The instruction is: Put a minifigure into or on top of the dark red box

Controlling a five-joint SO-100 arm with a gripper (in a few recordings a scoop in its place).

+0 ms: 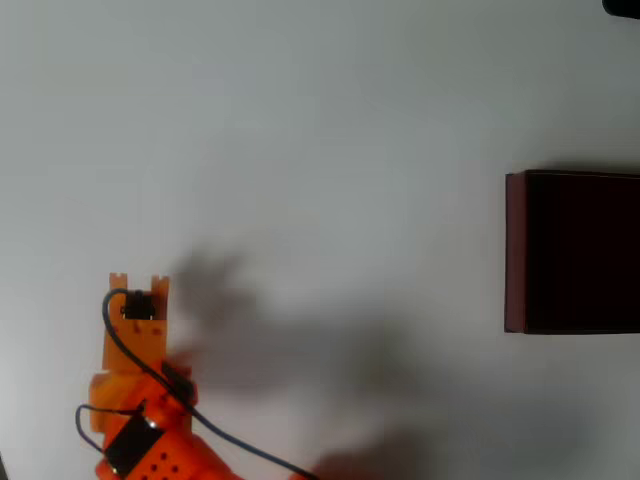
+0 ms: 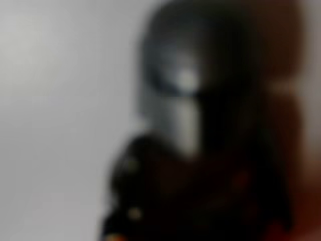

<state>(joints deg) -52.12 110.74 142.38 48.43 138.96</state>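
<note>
The minifigure (image 2: 185, 115) looms very close and blurred in the wrist view, with a greyish head above a dark body. A dark reddish finger (image 2: 288, 150) presses against its right side, so the gripper appears shut on it. In the overhead view the orange gripper (image 1: 138, 285) is at the lower left, pointing up the picture, and the figure is hidden beneath it. The dark red box (image 1: 515, 250) stands at the right edge, with thin maroon walls and an almost black interior, far to the right of the gripper.
A plain white table (image 1: 330, 120) stretches between the arm and the box. The arm's soft shadow (image 1: 260, 340) falls to the right of the gripper. A black cable (image 1: 220, 435) runs along the orange arm.
</note>
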